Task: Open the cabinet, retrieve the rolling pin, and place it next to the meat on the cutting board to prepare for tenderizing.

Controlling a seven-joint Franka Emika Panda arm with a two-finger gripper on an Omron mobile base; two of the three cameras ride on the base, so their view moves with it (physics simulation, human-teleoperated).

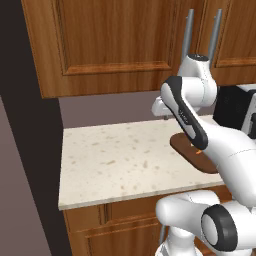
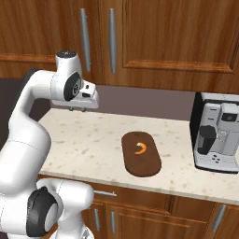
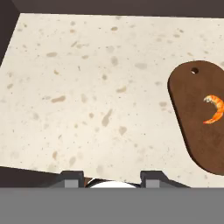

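The big brown cabinet (image 1: 112, 42) hangs on the wall above the counter, and its door is shut. Two long silver handles (image 2: 112, 39) stand side by side where it meets the next cabinet. The speckled counter (image 2: 88, 144) is under it. A coffee machine (image 2: 217, 135) sits at the right end of the counter, by the back wall. The dark cutting board (image 2: 142, 161) lies near the front edge, left of the machine. The little orange meat (image 2: 140, 148) lies in the middle of the board. The gripper (image 2: 78, 109) hangs over the front edge of the counter, left of the board, pointing down. Its two fingers (image 3: 72, 178) stand apart with nothing between them.
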